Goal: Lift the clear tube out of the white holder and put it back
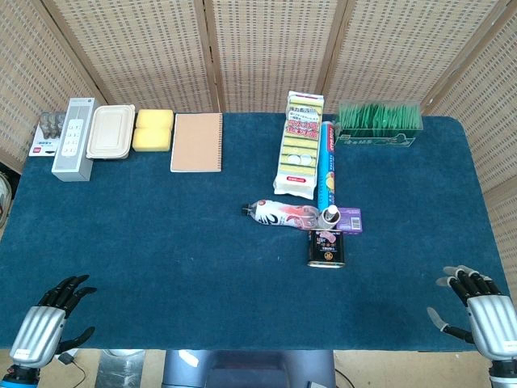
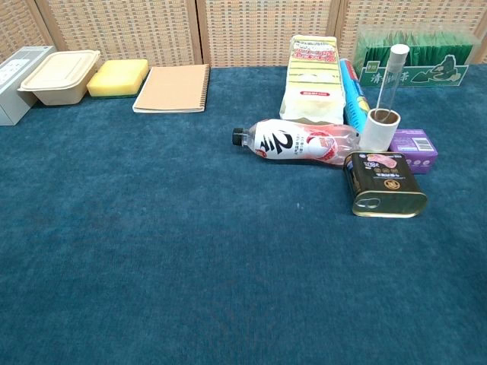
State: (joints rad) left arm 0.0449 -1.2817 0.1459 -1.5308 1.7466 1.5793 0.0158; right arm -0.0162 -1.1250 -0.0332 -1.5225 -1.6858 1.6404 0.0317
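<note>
The clear tube [image 2: 389,78] stands tilted in the white holder [image 2: 378,131], a short white cylinder behind the dark tin. From the head view the holder [image 1: 329,217] shows from above with the tube's top inside it. My left hand [image 1: 50,323] hovers at the table's near left corner, fingers apart, holding nothing. My right hand [image 1: 480,309] is at the near right corner, fingers spread and empty. Both hands are far from the holder, and neither shows in the chest view.
A dark tin [image 2: 384,184] lies just in front of the holder, a plastic bottle [image 2: 297,141] lies to its left, a purple box [image 2: 415,144] to its right. Behind are a yellow-green packet [image 2: 313,78], a blue roll [image 2: 353,93], a green box [image 2: 418,57], a notebook [image 2: 173,88].
</note>
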